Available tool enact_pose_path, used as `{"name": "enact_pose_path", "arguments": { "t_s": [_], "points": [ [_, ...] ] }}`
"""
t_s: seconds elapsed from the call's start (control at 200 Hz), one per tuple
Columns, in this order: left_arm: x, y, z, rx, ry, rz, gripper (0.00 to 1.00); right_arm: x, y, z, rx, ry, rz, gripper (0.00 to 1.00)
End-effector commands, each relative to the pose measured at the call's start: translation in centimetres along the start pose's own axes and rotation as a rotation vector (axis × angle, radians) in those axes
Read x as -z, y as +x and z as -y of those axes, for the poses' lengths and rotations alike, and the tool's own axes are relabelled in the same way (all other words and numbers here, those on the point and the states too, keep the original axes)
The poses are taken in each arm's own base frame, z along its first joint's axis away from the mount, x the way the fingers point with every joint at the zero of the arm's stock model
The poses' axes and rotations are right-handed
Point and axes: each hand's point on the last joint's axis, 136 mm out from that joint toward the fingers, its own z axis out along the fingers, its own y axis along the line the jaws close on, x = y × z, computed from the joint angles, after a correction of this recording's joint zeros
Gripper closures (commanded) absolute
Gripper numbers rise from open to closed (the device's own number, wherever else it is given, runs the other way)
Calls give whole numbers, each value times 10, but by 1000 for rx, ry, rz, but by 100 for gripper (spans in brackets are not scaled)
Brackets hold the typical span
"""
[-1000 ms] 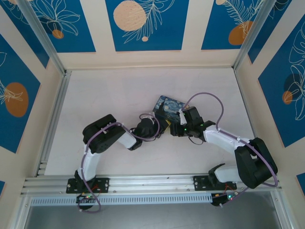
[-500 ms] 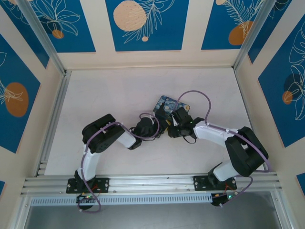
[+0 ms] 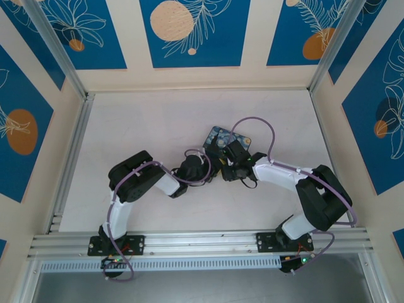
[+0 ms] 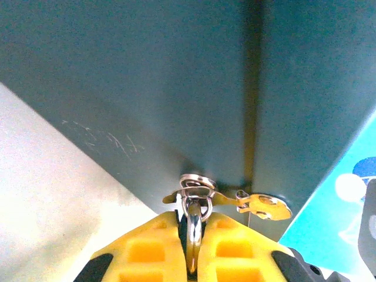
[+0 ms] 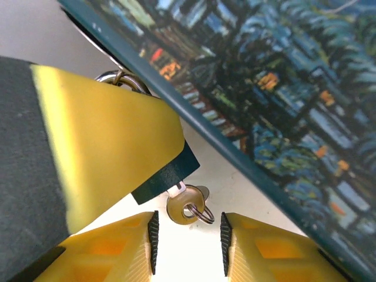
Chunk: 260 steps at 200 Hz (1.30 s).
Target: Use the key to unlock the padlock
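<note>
The left gripper (image 4: 192, 220) is clenching the padlock (image 5: 166, 176), left of centre in the right wrist view. The key (image 5: 187, 210) is sticking from it, bottom centre, inside the parted right gripper (image 5: 188, 230). The turning step is coming, I judge: pinching the key head, then twisting. The pale table (image 3: 139, 126) is lying among blue floral walls (image 3: 189, 31).

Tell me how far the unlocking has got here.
Done: the left claw is shut on the small bluish padlock, and the tiny round-headed metal key appears seated in it. In hand: the open right claw brackets the key's head without touching. Left: gripping, turning, freeing the thin shackle.
</note>
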Motion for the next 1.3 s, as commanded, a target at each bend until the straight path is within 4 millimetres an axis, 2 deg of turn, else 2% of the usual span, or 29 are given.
{"name": "enact_pose_path", "arguments": {
  "t_s": [0.0,0.195,0.395,0.51,0.6,0.67,0.85,1.005,1.165,1.295],
  "points": [
    [7,19,-54,25,-175,-86,100,11,-35,-9,21,-9,115,64],
    [7,19,-54,26,-175,-89,100,4,-39,-10,17,-3,107,67],
    [7,19,-55,25,-177,-88,100,2,-44,-9,-18,-4,119,84],
    [7,19,-56,26,-180,-86,100,6,-46,-10,-44,-31,133,89],
    [8,18,-56,26,-179,-82,100,10,-47,-14,-70,-87,139,91],
    [8,18,-57,28,-180,-79,100,13,-46,-17,-110,-161,137,96],
    [9,17,-57,26,-180,-73,100,23,-46,-33,-221,-398,132,98],
    [9,17,-57,28,-181,-72,100,30,-44,-40,-269,-507,120,94],
    [8,17,-56,43,-179,-74,100,40,-42,-27,-284,-462,164,66],
    [8,18,-54,65,-181,-85,100,47,-39,-13,-253,-374,212,54]
  ]
}}
